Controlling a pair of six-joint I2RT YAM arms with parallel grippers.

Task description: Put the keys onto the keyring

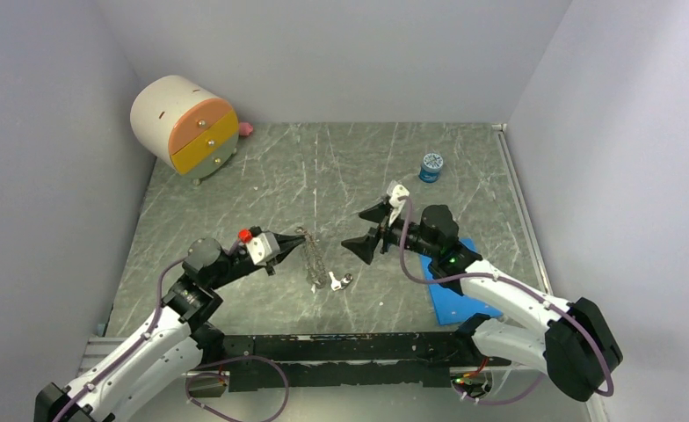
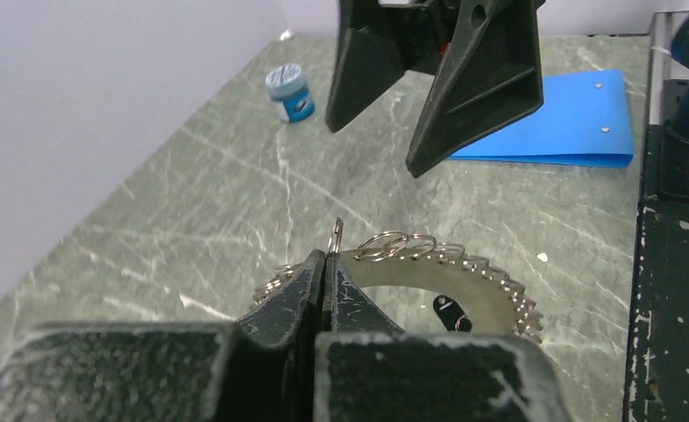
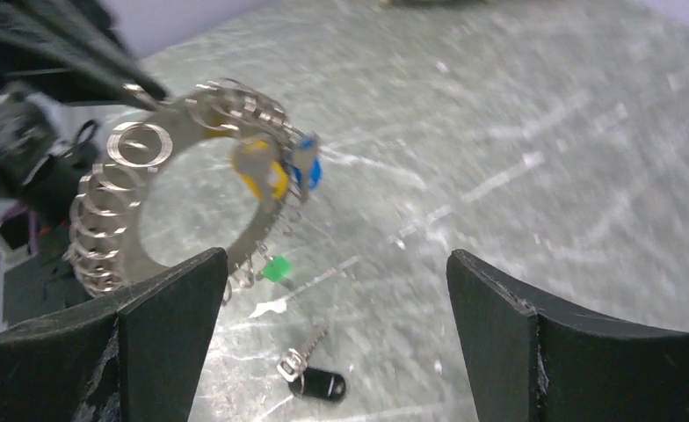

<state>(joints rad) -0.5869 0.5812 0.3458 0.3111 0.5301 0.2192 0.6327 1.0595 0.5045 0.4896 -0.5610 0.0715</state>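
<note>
Three of four look already hung on the keyring (image 3: 126, 251): the yellow key (image 3: 262, 171), the blue key (image 3: 312, 171) and the green key (image 3: 278, 268) dangle from its rim. The fourth, the black key (image 3: 319, 384), lies loose on the table (image 1: 235, 193) below the hoop, nearer the near edge than the far one.

The left pincer (image 2: 323, 268) is clamped tight on the ring's rim. It holds the ring upright off the table around the middle, with its face turned to the right arm, seemingly so that arm gets a steady target. The right pincer (image 1: 369, 230) hangs spread wide with nothing in it, just beside the hoop on the side toward the table's right edge. From that, I judge its next job is to drop to the black key. That key is small and lies flat on the table, so a slip is likely.
</note>
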